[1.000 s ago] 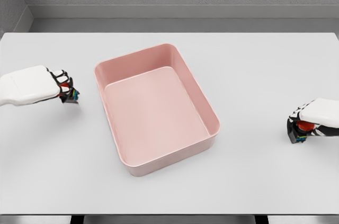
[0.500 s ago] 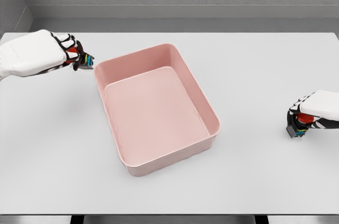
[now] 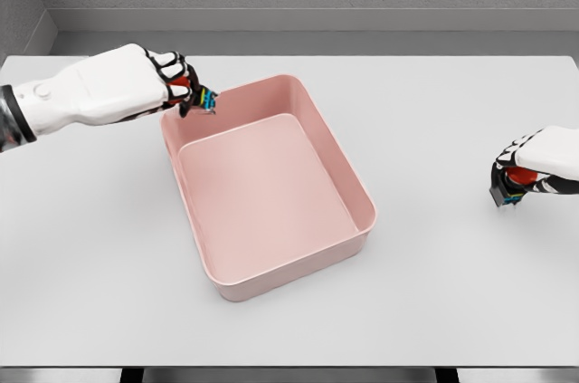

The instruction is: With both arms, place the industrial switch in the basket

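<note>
One industrial switch (image 3: 204,100), a small dark block with red and coloured parts, sits in the grasp of the left hand (image 3: 172,82), raised over the far left corner of the pink basket (image 3: 360,191). Its tip pokes out past the fingers (image 3: 170,64), which curl tightly round it, so only the end nearest the basket and some of its red part show. The switch appears clear of the basket's rim, though whether it hangs just inside or just above the wall cannot be told from this view. The white left forearm reaches in from the picture's left edge, across the grey table (image 3: 452,111).

A second industrial switch (image 3: 507,191) is at the far right, well apart from the basket. The right hand (image 3: 534,170) closes over it from above, black-and-white fingers (image 3: 507,164) wrapped around its red top, with the dark body showing below them. Whether this switch touches the table or is lifted slightly off it cannot be told.

The basket is a rectangular tub with rounded corners, set at an angle on the table between the two hands.
</note>
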